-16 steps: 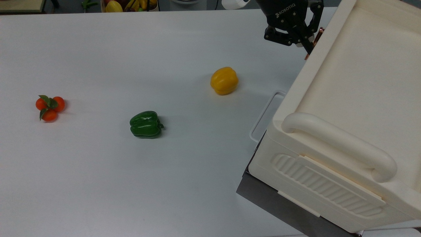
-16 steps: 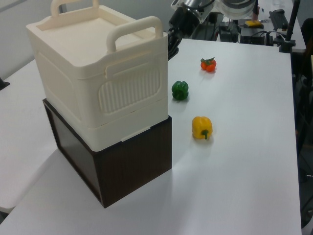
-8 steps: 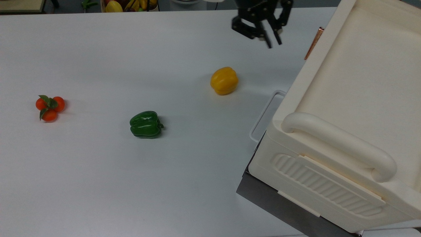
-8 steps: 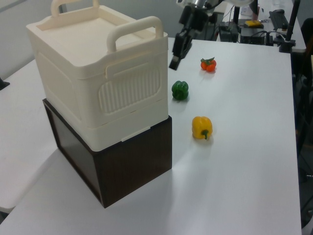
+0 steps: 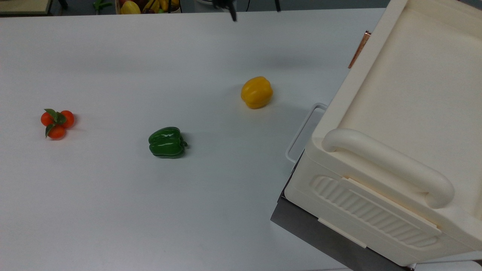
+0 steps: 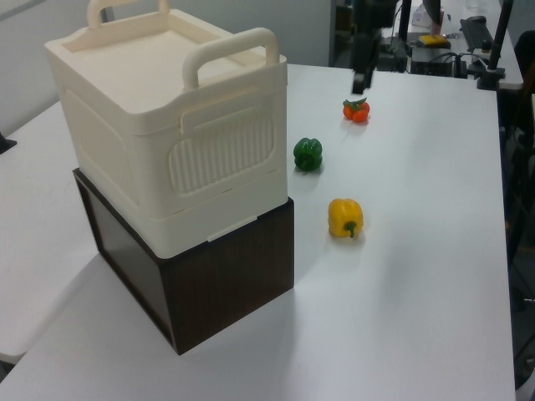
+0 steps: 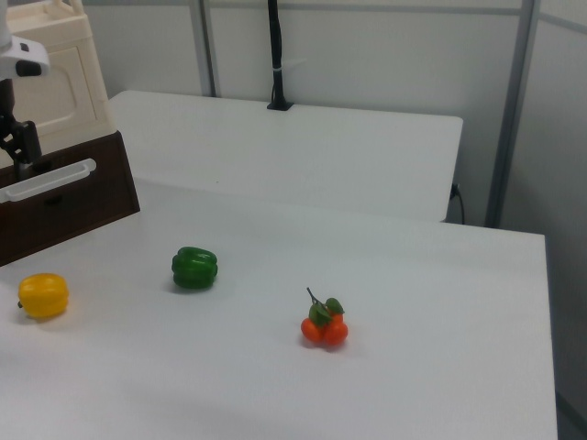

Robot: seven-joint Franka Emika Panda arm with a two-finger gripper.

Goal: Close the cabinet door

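— Since a second ago the gripper point(image 6: 362, 77) has pulled away from the cabinet toward the table's point(image 5: 113, 207) far edge in the top view.

— What does it hold?

— Nothing that I can see; the fingers are spread.

— And the cabinet point(image 6: 167, 125)?

— Under the white crate. The cabinet door point(image 7: 50, 92) faces the peppers, upright against the box; the white handle's long axis runs along the top edge.
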